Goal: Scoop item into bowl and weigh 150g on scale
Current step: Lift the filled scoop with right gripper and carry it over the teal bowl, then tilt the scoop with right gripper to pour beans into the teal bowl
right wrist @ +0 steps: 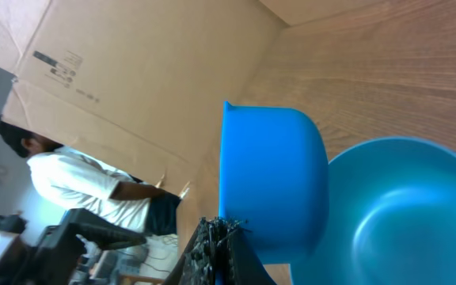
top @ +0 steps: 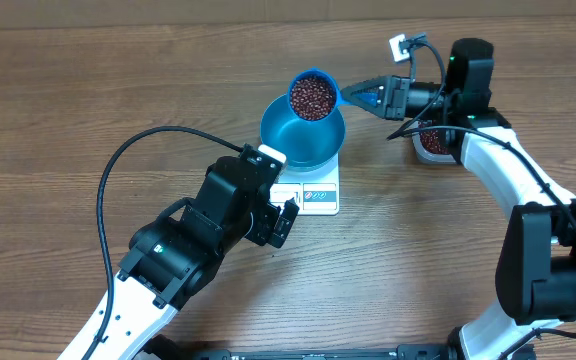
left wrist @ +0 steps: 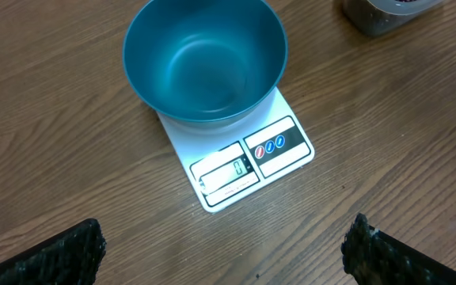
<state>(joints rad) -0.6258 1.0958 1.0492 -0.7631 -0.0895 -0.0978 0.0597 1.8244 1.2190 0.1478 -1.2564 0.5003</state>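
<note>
The right end effector (top: 376, 97), clamped shut on a small blue long-handled plastic scoop (right wrist: 271, 182), is holding dark red-brown beans (top: 311, 97) over the far rim of the deep blue round bowl (top: 303, 145), which is sitting on the white square scale (top: 318, 196). The left end effector (left wrist: 228, 265) is hanging wide open and empty beyond the near side.

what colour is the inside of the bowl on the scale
The bowl is plain deep blue inside, no pattern; clearest in the left wrist view.
</note>
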